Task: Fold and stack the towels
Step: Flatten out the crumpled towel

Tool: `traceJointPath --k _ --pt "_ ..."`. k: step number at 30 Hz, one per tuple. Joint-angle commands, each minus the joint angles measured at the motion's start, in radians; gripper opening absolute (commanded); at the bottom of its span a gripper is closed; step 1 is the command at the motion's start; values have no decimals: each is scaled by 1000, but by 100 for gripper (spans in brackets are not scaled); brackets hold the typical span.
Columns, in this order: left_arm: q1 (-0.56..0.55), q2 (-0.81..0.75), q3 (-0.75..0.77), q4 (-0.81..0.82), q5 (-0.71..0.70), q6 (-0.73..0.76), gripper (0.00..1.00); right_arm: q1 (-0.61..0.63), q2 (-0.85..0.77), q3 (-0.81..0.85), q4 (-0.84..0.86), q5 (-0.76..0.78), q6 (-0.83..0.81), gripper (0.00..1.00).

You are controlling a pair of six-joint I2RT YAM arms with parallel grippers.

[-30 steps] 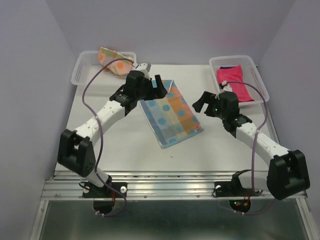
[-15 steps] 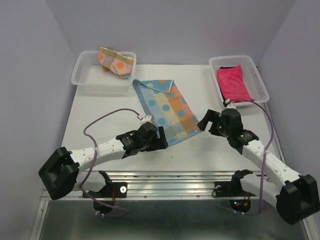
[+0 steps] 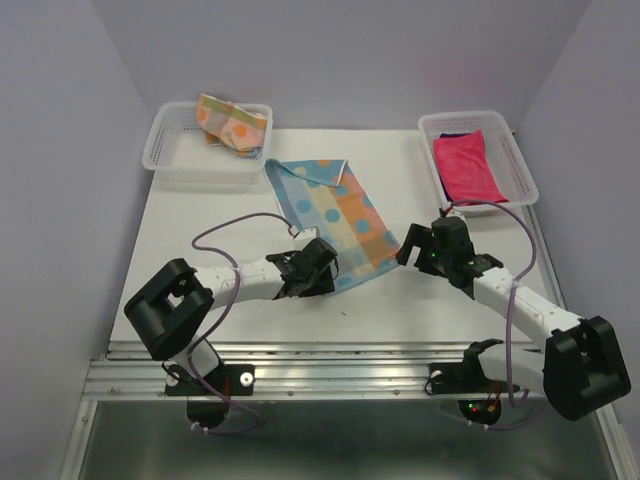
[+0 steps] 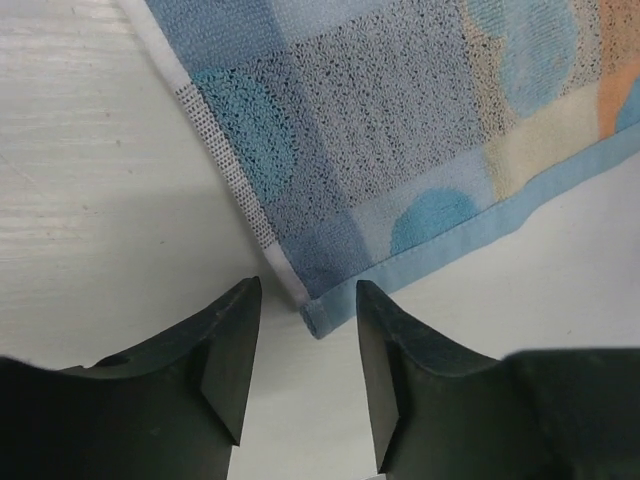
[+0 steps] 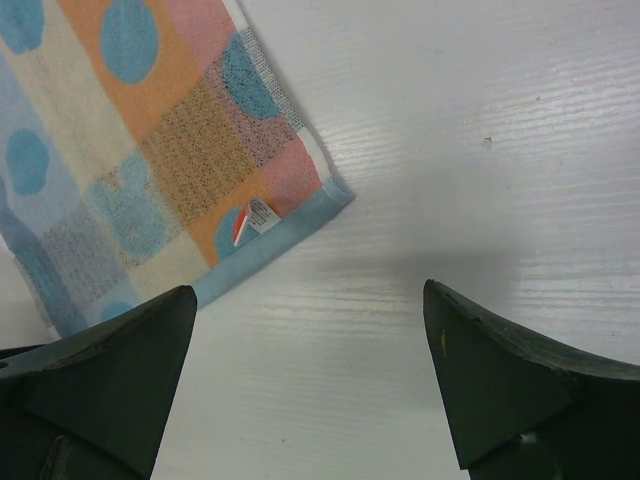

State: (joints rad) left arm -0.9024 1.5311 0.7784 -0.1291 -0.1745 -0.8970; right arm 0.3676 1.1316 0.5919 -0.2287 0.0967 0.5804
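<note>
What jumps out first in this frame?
The blue-dotted patchwork towel lies spread flat mid-table, with both arms low at its near edge. The left gripper frames its nearest corner, jaws apart. The right gripper hangs wide open by the tagged corner. A pink towel fills the right basket.

Table (image 3: 200,215): white, faint wood grain, filling the centre of the overhead view. Left basket (image 3: 165,150): white plastic mesh, upper left, on the table's far left corner. Right basket (image 3: 520,160): same make, upper right, along the far right edge. Speck (image 3: 343,313): small, dark, on the table, lower centre. Rail (image 3: 340,375): ribbed metal, across the lower frame. Walls (image 3: 350,60): pale lavender, behind and on both sides.
</note>
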Motion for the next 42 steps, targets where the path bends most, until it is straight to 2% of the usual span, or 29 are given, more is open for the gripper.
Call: traceJointPath --k 1,4,5,7,9,10,18,25,29,32,35,36,42 --pt "-9 37 39 -24 -19 -8 50 4 23 6 35 43 -7 100" --pt "-18 66 41 -18 -16 -11 34 4 27 5 35 55 -8 100" --pt "-21 75 44 -23 -19 -10 22 4 27 5 34 64 -8 100" --pt "-27 92 47 -27 -25 -14 16 4 27 6 28 73 -5 100" --pt "-29 103 45 -35 -34 -16 2 4 34 9 25 77 -5 99" --pt "-29 109 45 -38 -36 -16 0 4 40 16 23 75 -5 99" --pt "-38 64 12 -40 -71 1 0 21 137 89 5 95 -60 96" --pt "-39 -86 -82 5 -83 -2 0 47 221 121 35 66 -85 90" --pt "-39 -126 -117 11 -88 -8 0 71 266 144 29 66 -103 82" --pt "-39 -135 -131 9 -89 -16 0 142 286 160 -3 109 -102 77" --pt "-39 -129 -133 16 -85 -19 0 172 295 151 -31 143 -65 68" --pt "-39 -126 -133 20 -82 -19 0 174 296 143 -32 150 -47 60" --pt "-39 -130 -145 57 -74 -7 0 189 323 132 -31 205 -13 34"
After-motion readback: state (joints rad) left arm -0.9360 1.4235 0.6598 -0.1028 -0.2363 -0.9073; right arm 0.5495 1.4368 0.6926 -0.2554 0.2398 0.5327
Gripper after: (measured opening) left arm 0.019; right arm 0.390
